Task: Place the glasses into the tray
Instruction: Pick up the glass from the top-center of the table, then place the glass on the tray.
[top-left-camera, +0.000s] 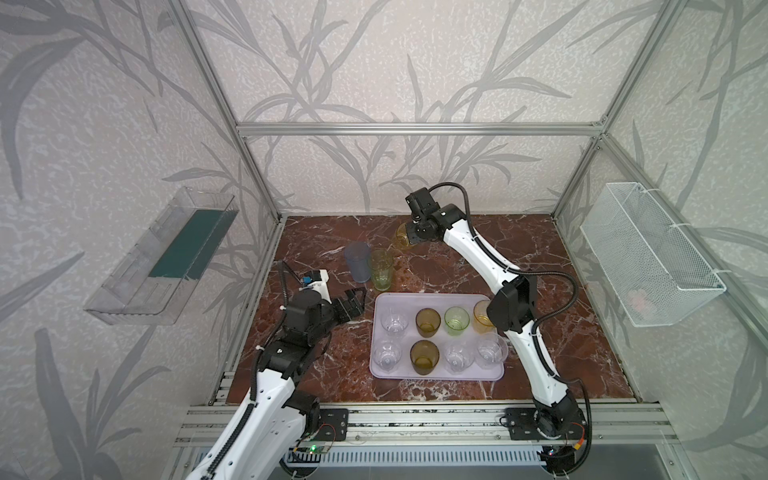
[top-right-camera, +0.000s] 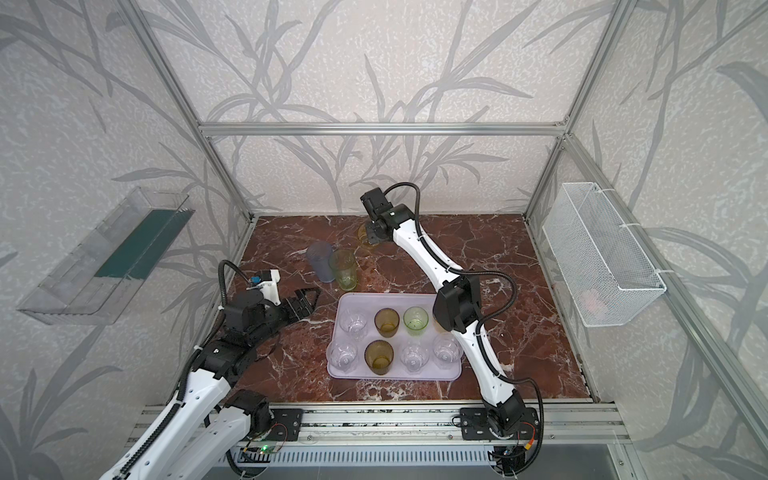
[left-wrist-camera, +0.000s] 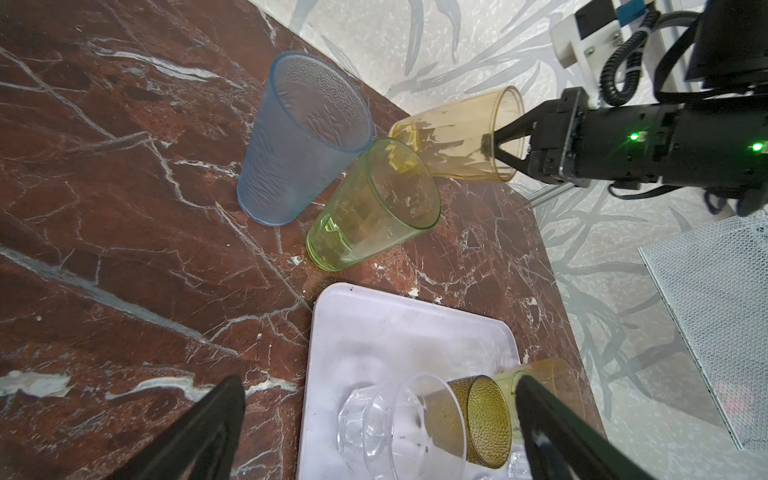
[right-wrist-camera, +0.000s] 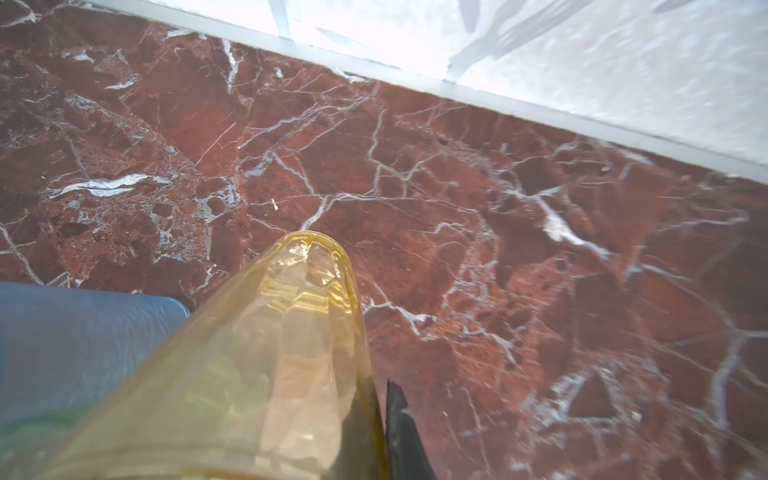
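right hand (left-wrist-camera: 489, 147) clamped on rim of tall yellow tumbler (left-wrist-camera: 453, 137) — near level at far side of table (top-left-camera: 540, 257), base pointing away from hand | tray (top-left-camera: 436, 300) lies nearward, past upright green tumbler (top-left-camera: 381, 270) | left hand (top-left-camera: 354, 304) spread, empty — beside tray

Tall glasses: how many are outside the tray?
3. Blue glass and green glass stand together on the table behind the tray; yellow glass is tipped sideways, pinched by the right gripper. None seems hidden.
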